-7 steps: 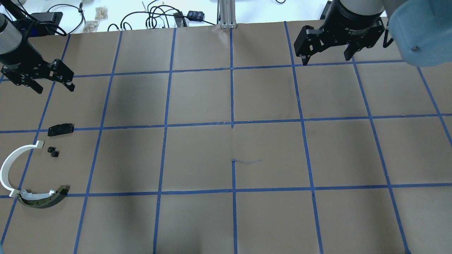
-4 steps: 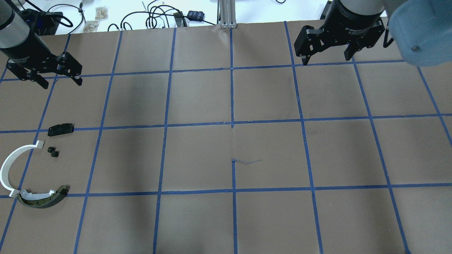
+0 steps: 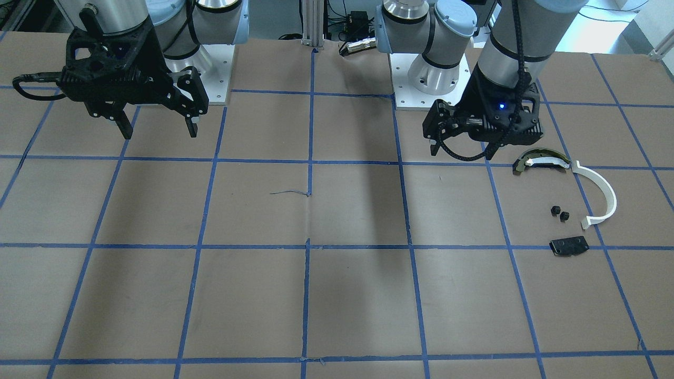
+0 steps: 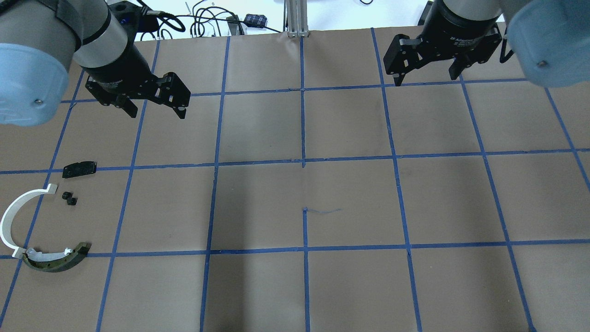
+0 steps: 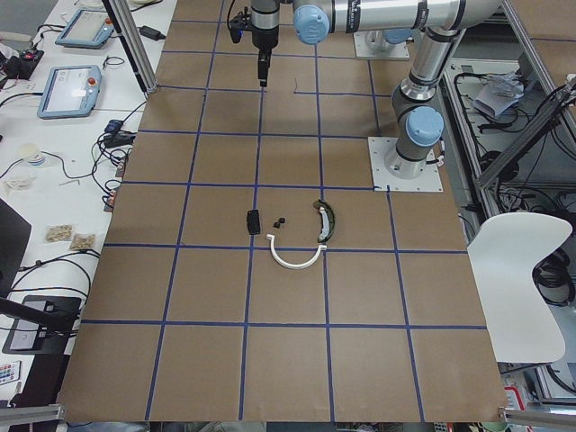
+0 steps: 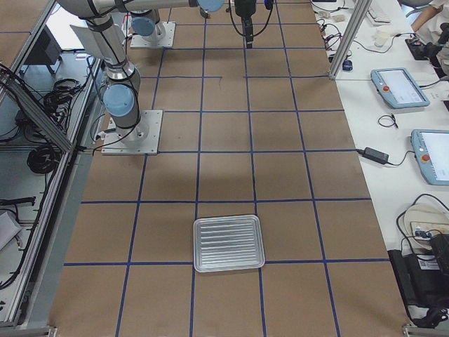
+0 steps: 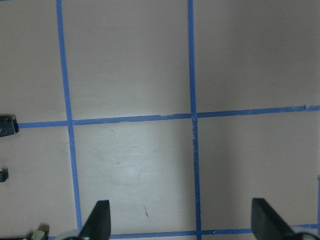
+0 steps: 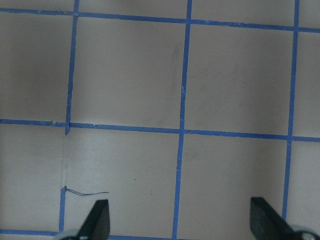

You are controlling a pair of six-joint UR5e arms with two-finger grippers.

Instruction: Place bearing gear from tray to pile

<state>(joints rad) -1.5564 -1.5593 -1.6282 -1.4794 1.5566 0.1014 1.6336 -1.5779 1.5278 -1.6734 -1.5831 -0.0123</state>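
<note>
The pile lies at the table's left in the overhead view: a flat black plate, two small black gear-like parts, a white half-ring and a dark curved piece. It also shows in the front view, around the small parts. The metal tray shows only in the right view and looks empty. My left gripper is open and empty, up and to the right of the pile. Its wrist view shows open fingers over bare paper. My right gripper is open and empty at the far right.
Brown paper with a blue tape grid covers the table. Cables and small bags lie beyond the far edge. Both arm bases stand on the robot's side. Tablets lie on a side bench.
My left arm has swung right, from the table's left edge to about a square further in, away from the pile. The right arm and the pile have not moved.
</note>
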